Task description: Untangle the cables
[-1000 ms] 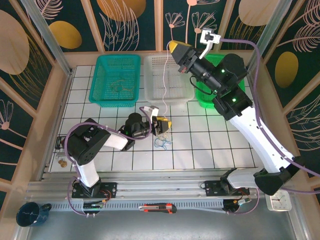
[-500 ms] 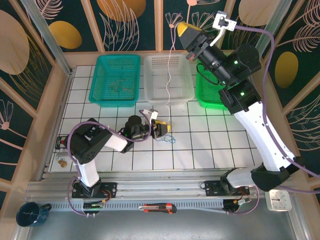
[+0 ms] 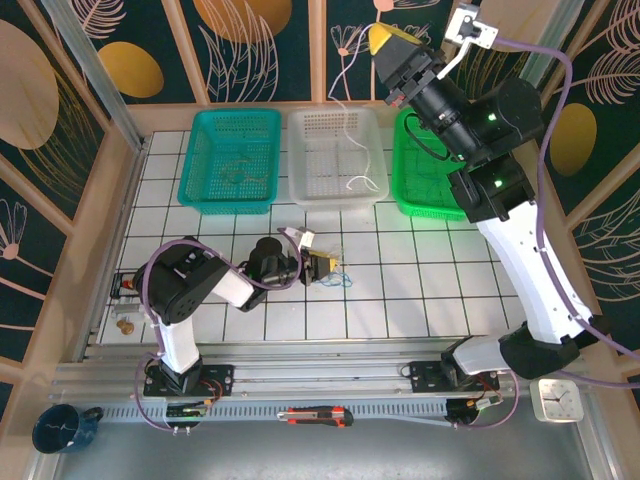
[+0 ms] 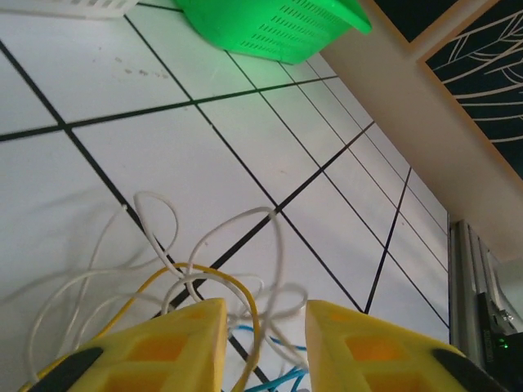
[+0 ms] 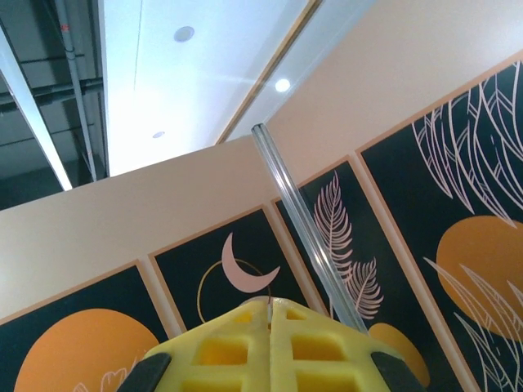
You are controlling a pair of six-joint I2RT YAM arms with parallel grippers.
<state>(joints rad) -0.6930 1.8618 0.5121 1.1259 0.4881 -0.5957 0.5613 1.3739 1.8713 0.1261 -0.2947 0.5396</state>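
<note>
The cables lie as a small tangle point(image 3: 337, 280) on the tiled floor. In the left wrist view it shows white loops point(image 4: 245, 220), a yellow cord point(image 4: 239, 287) and a blue cord point(image 4: 278, 380). My left gripper point(image 3: 328, 267) sits low at the tangle. Its yellow fingers point(image 4: 176, 343) stand apart, with the cords running through the gap of the left gripper point(image 4: 265, 309). My right gripper point(image 3: 380, 36) is raised high above the baskets, shut on a thin white cable point(image 3: 338, 80). That cable hangs down into the white basket point(image 3: 300, 150). Seen from the right wrist, the right gripper point(image 5: 270, 304) has its jaws pressed together.
A teal basket point(image 3: 195, 150) holding a small dark cord stands left of the white one, and a green basket point(image 3: 420, 192) stands to its right, also seen as the green basket point(image 4: 270, 28). A box cutter point(image 3: 315, 415) lies on the front rail. Wooden walls surround the floor.
My right gripper has risen and moved right, drawing the white cable out of the tangle so its tail now hangs in the white basket. The left gripper's jaws have narrowed over the remaining cords.
</note>
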